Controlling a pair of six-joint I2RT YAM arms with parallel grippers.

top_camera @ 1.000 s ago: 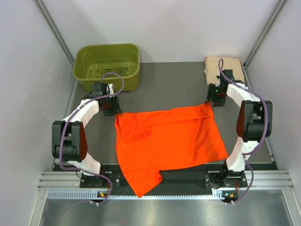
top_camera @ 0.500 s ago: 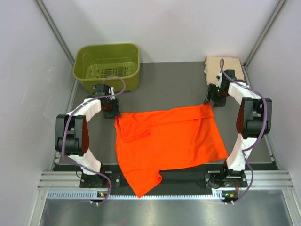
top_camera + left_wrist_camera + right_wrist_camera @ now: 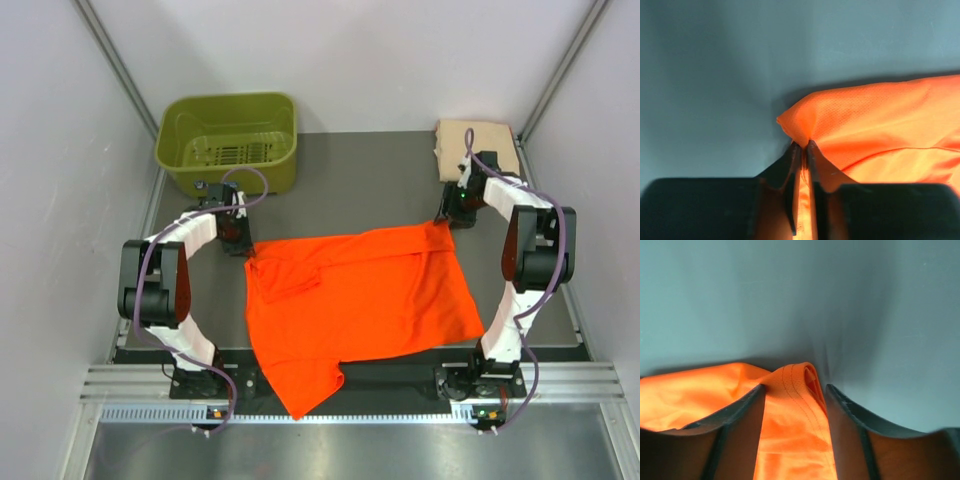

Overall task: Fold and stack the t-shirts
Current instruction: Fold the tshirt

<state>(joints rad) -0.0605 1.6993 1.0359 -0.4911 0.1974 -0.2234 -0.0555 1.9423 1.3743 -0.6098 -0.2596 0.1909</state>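
The bright orange t-shirt (image 3: 360, 300) lies spread flat in the middle of the table, one part hanging over the near edge. My left gripper (image 3: 244, 246) is at its far left corner, shut on a pinch of the orange cloth (image 3: 860, 120); the jaws meet on the fabric (image 3: 803, 145). My right gripper (image 3: 447, 220) is at the far right corner. Its jaws stand open around the bunched hem (image 3: 800, 377) of the shirt, midway point (image 3: 795, 390). The pale peach-tan t-shirt (image 3: 478, 148) lies folded at the back right corner.
An olive-green plastic basket (image 3: 228, 165) stands at the back left, just beyond my left gripper. White walls close in both sides. A metal rail (image 3: 350, 385) runs along the near edge.
My left gripper has moved down onto the shirt's far left corner and now pinches it. My right gripper has edged slightly, and the far right corner is bunched between its jaws.
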